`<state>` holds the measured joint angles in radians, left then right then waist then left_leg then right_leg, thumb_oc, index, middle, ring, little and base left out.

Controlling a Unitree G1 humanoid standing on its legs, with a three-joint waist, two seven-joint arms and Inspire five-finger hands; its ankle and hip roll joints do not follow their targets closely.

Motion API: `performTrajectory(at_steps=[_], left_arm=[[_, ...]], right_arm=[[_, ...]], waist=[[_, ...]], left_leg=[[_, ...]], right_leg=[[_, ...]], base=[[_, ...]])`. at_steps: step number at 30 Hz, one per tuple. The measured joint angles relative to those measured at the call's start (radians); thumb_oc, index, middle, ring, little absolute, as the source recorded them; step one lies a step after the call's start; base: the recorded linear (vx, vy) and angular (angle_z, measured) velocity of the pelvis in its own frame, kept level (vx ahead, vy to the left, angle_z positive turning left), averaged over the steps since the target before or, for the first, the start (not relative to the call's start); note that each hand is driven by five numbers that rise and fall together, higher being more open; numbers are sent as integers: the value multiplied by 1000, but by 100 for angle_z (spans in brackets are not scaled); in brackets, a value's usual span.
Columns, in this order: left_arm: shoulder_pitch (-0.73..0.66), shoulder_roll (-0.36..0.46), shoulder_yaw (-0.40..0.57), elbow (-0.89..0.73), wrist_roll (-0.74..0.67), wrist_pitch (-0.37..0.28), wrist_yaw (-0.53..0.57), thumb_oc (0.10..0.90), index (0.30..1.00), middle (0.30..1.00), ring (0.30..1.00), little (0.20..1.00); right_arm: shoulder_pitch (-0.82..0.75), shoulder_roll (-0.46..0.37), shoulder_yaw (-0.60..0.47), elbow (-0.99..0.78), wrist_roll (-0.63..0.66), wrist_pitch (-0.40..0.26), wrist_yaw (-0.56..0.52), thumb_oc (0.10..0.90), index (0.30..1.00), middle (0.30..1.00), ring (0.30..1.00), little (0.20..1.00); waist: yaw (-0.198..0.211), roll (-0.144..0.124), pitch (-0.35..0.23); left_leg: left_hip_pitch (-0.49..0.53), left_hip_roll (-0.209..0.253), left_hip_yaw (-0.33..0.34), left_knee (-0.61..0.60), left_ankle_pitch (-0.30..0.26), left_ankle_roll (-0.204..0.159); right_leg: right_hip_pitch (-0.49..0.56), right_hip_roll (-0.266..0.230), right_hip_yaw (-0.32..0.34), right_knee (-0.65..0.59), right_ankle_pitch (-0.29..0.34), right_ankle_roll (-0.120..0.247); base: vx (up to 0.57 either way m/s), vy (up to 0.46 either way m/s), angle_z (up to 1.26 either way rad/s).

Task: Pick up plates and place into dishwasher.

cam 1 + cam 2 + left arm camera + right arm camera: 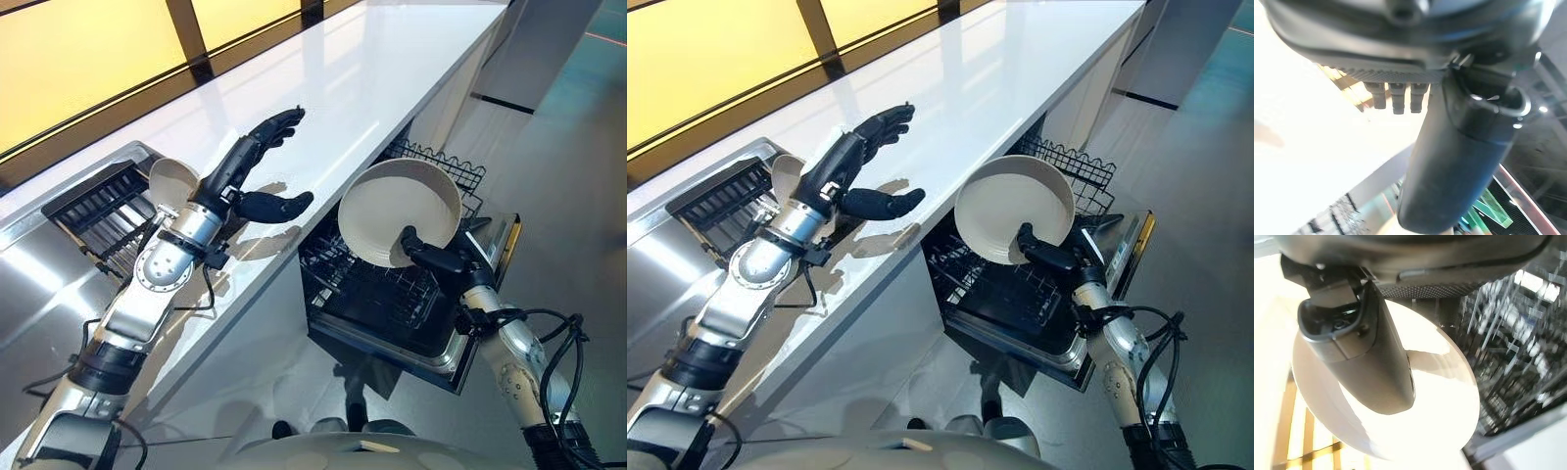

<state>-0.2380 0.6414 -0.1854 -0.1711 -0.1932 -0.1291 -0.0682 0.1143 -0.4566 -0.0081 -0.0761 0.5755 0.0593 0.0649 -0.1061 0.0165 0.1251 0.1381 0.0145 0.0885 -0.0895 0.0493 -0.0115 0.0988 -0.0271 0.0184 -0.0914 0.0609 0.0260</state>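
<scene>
Left eye view is showing no readable writing. My left hand (257,162) is hovering with fingers spread above the white glossy countertop (372,69), near the sink's dish rack (103,211). My right hand (436,257) is pinching a cream plate (397,211) by its lower rim, holding it tilted, face upward-left, over the open dishwasher's lower rack (377,289).

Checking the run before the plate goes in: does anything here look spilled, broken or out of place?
Nothing stands out. The right hand pinches the cream plate by its rim, held tilted over the open dishwasher's lower rack. The left hand hangs open above the white counter. A second plate stands in the rack by the sink.
</scene>
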Motion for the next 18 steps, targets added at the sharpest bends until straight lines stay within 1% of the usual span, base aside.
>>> performTrajectory(at_steps=[1, 5, 8, 9, 11, 15, 17, 18], left_arm=[[11, 0, 0, 0, 0, 2, 0, 800, 900, 900, 900, 900], [50, 0, 3, -11, 9, 5, -4, 800, 900, 900, 900, 900], [96, 0, 23, -46, 10, 15, -9, 800, 900, 900, 900, 900], [107, 0, 30, -53, 10, 15, -9, 800, 900, 900, 900, 900], [132, 6, 58, -58, 31, 15, -8, 800, 900, 900, 900, 900], [165, 46, 116, -58, 37, 4, -3, 800, 900, 900, 900, 900], [175, 65, 133, -58, 37, -7, 3, 800, 900, 900, 900, 900], [182, 76, 152, -58, 36, -9, 5, 800, 900, 900, 900, 900]], right_arm=[[0, 0, -1, 9, -23, 0, -17, 100, 300, 300, 300, 200], [0, -13, -1, 51, -209, -4, -106, 100, 300, 300, 300, 200], [-1, -52, -1, 75, -381, -1, -197, 100, 300, 300, 300, 200], [-1, -57, -1, 75, -403, 1, -208, 100, 300, 300, 300, 200], [-3, -96, -1, 80, -545, 26, -254, 100, 300, 300, 300, 200], [-32, -161, 0, 134, -701, 73, -272, 100, 300, 300, 300, 200], [-43, -177, 0, 165, -741, 91, -277, 100, 300, 300, 300, 200], [-52, -191, 2, 189, -761, 102, -277, 100, 300, 300, 300, 200]], waist=[[6, 0, 0], [33, 0, 0], [48, 0, 0], [49, 0, 0], [56, 1, 1], [83, 1, 1], [92, 2, 2], [105, 4, 3]], left_leg=[[-2, 0, -2, 0, 2, 1], [-6, -1, -10, -2, 5, 1], [-8, -1, -16, -2, 6, 1], [-8, -1, -16, -2, 6, 1], [-9, -1, -27, -2, 8, 1], [-11, -1, -45, -4, 11, 0], [-12, -2, -53, -3, 13, 0], [-14, -2, -62, -4, 15, -1]], right_leg=[[-1, -1, 0, 0, 0, 0], [-1, -2, -7, 0, 0, 0], [0, -2, -13, 0, 0, 0], [1, -2, -15, 0, 0, 0], [4, -3, -29, 0, -1, 0], [8, -3, -36, -4, -4, 5], [10, -3, -44, -4, -6, 5], [13, -5, -56, -5, -7, 4]], base=[[39, -6, 8], [-5, -15, 6], [28, -13, 6], [16, -8, 3], [11, -3, 11], [46, -3, 9], [2, -9, 16], [-9, -11, 19]])
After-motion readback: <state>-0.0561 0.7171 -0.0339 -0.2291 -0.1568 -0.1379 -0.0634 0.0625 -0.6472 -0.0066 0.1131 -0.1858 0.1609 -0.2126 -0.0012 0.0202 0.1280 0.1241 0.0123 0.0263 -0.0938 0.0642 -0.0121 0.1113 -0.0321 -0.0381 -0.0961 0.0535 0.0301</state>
